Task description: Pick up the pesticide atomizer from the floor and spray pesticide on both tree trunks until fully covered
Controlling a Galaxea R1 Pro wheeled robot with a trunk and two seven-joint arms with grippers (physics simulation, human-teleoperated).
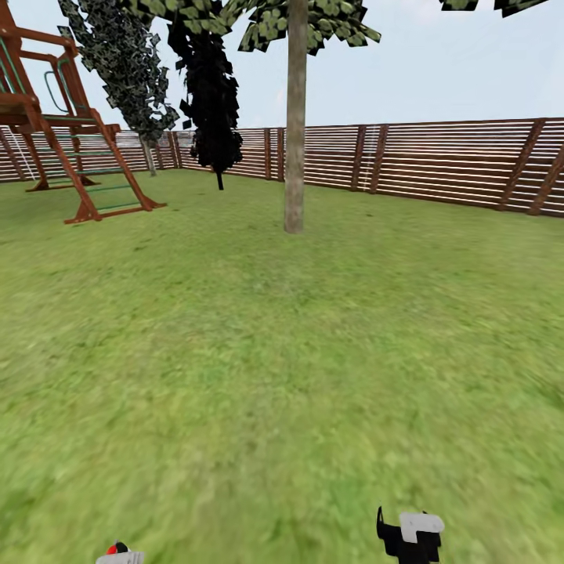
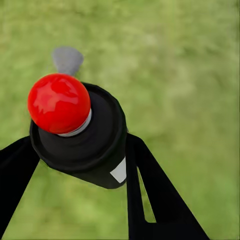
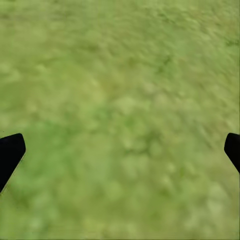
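No legible writing; pesticide atomizer (image 2: 82, 137) pinched in left claw (image 2: 80, 165) above grass floor (image 2: 190, 75); right claw (image 3: 120, 150) spread; tree trunk (image 1: 295, 125) ahead, unobstructed; fence (image 1: 439, 160) behind.

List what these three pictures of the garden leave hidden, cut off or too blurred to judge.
- Pesticide atomizer: left wrist view shows its red-topped cap from above; the body below is hidden by the cap. In the head view, the bottom edge cuts it.
- Tree: crown cut by the head view's top edge.
- Right gripper: only the fingertips show at the right wrist view's edges.
- Grass: blurred, no detail.
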